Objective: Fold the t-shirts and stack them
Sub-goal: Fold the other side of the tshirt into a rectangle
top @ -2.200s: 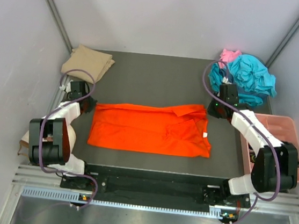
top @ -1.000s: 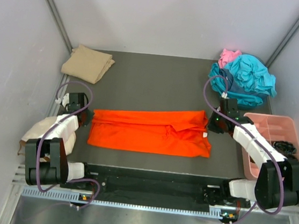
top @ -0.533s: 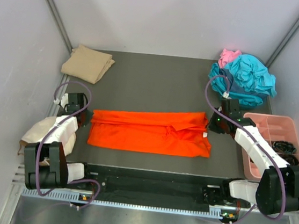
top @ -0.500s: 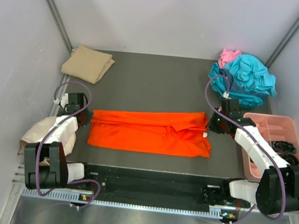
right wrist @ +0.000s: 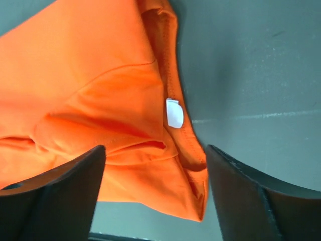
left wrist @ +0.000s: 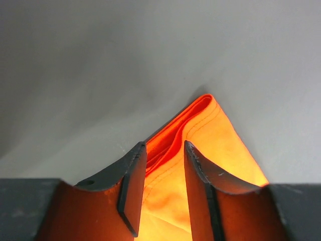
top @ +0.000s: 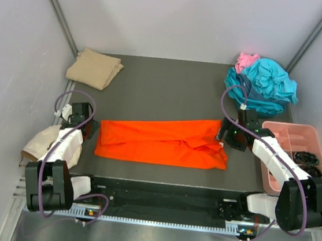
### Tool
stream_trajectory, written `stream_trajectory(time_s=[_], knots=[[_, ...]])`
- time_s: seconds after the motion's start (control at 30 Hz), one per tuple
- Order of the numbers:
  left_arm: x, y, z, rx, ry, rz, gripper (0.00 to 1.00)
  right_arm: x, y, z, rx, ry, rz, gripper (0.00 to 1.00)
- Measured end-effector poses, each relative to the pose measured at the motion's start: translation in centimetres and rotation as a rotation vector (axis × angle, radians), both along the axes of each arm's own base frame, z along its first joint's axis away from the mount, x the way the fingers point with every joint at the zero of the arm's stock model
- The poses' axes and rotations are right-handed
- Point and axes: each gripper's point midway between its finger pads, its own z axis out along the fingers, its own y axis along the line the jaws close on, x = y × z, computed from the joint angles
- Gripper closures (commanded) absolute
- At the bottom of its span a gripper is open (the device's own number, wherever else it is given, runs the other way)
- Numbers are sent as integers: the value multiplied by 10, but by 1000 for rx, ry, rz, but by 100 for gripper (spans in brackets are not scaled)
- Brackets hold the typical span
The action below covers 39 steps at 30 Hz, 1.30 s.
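Working the orange t-shirt [top: 162, 139]: sits near-centre on the table [top: 170, 92], folded into a long strip. Seeing left fingers [left wrist: 131, 191] slightly parted at its left corner, clamping nothing, and right fingers [right wrist: 246, 201] spread wide over the right end by the white tag [right wrist: 174, 112]. Reads as lengthwise fold done. Next probably needs a crosswise fold: pinch all layers at one end, carry to the other. Then stack on folded tan t-shirt [top: 95, 68] far left. Leaves teal t-shirts [top: 264, 83] and pink t-shirt [top: 248, 59] heaped far right.

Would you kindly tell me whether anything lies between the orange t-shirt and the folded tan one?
Nothing visible does. Only bare table separates the orange t-shirt from the tan t-shirt; the left gripper sits at the orange one's left end.
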Motion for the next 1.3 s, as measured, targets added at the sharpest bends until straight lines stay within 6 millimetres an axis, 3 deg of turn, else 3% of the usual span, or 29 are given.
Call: stream_trajectory(time_s=[0.3, 0.47, 0.57, 0.67, 0.93, 1.13, 1.3], knots=[[5, 8, 11, 35, -22, 23, 58, 0, -6, 7, -24, -29, -17, 13], [23, 14, 24, 68, -47, 10, 58, 3, 12, 21, 37, -86, 54, 12], [31, 15, 27, 76, -58, 2, 58, -1, 34, 27, 69, -108, 129, 14], [33, 16, 23, 76, -51, -3, 59, -6, 57, 32, 107, -124, 202, 20], [36, 14, 20, 74, -46, -18, 59, -19, 106, 28, 168, -113, 314, 22], [42, 11, 10, 57, -37, -35, 62, -21, 111, 18, 170, -80, 306, 22], [49, 5, -14, 16, 8, -62, 65, -20, 110, 18, 163, -83, 296, 22]])
